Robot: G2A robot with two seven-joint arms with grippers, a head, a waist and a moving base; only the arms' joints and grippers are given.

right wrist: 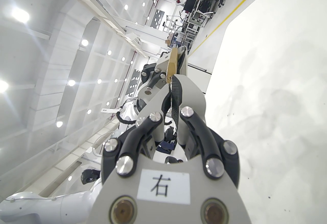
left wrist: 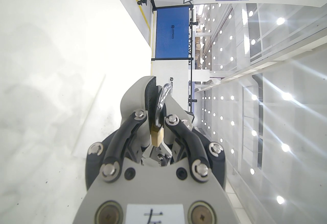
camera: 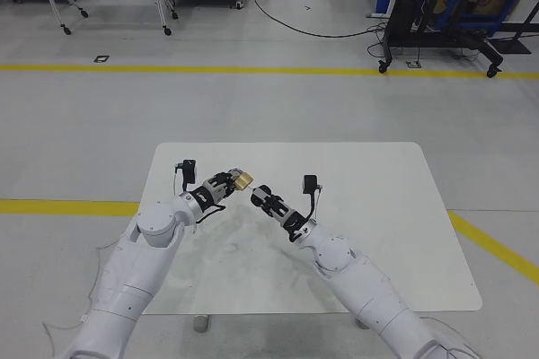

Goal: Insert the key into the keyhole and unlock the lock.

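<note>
Held above the white counter (camera: 377, 179), toward 10 o'clock from its middle, the brass padlock (camera: 242, 180) sits clamped in the fully closed left claw (camera: 230, 184). The right claw (camera: 259, 196), at the padlock's 4 o'clock, pinches the key (right wrist: 168, 94) tight. The key's tip meets the padlock's base, though whether it is seated cannot be told. The job likely hinges on keeping the blade square, pushing it home, then twisting while the padlock is held steady.
</note>
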